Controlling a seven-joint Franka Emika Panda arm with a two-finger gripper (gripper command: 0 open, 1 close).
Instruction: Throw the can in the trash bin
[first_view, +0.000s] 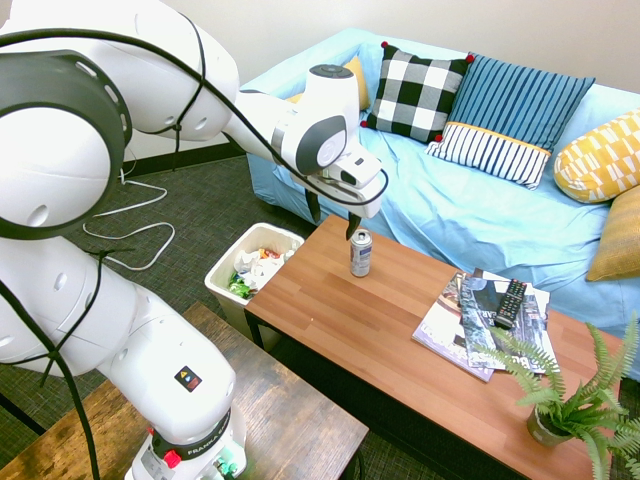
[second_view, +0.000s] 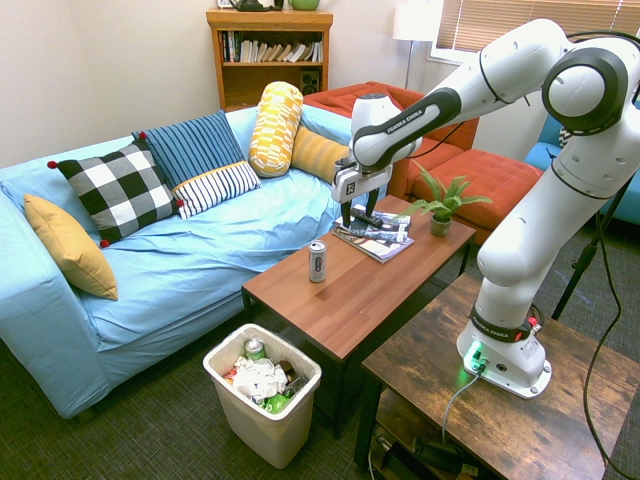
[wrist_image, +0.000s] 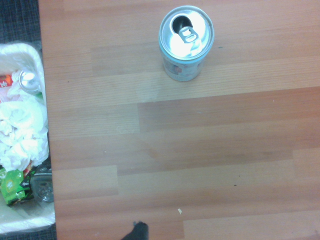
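Observation:
The silver-grey can (first_view: 361, 252) stands upright near the end of the wooden coffee table (first_view: 400, 330), its opened top facing up in the wrist view (wrist_image: 186, 42). My gripper (first_view: 333, 218) hangs open well above the table, to the side of and above the can (second_view: 318, 261), holding nothing. From the other side the gripper (second_view: 352, 214) sits up and to the right of the can. The white trash bin (first_view: 222, 272) stands on the floor just off the table's end, with white, green and orange litter inside. Its rim (second_view: 228, 352) (wrist_image: 27, 222) also shows.
Magazines (first_view: 460, 320) with a black remote (first_view: 511, 301) lie further along the table, and a potted fern (first_view: 560, 405) stands at its far end. A blue sofa (first_view: 470, 215) with cushions runs behind. A darker wooden table (first_view: 280, 420) stands alongside.

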